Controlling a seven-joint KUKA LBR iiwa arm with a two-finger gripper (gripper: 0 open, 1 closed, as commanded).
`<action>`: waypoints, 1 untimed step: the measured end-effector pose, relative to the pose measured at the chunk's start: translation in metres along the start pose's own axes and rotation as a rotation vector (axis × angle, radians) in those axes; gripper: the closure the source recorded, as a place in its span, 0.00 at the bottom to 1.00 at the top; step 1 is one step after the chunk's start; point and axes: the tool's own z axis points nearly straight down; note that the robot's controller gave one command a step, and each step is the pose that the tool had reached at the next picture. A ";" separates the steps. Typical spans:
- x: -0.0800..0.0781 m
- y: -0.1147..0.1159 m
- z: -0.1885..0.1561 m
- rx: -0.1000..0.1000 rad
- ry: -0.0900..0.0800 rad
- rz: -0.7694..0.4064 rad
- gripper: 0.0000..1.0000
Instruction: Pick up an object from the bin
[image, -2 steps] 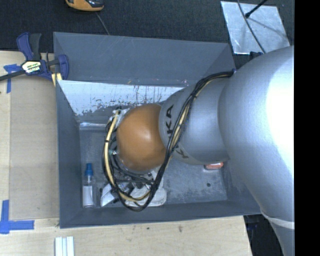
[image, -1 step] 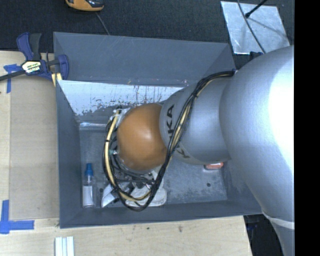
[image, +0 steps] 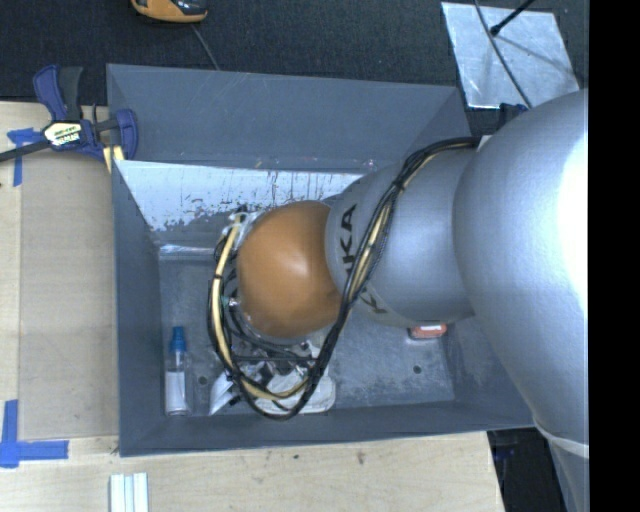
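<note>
Arm's orange wrist cover low over bin floor, lower centre. Gripper near clear blue-capped bottle at lower left; grip state cannot tell.

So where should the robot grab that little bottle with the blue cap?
Probably around the bottle on its clear body, below the blue cap, coming straight down from above. It lies flat, close beside the bin's left wall, so squeezing across its narrow width looks easiest.
</note>
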 end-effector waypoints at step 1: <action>0.000 0.000 -0.023 0.000 -0.001 0.000 1.00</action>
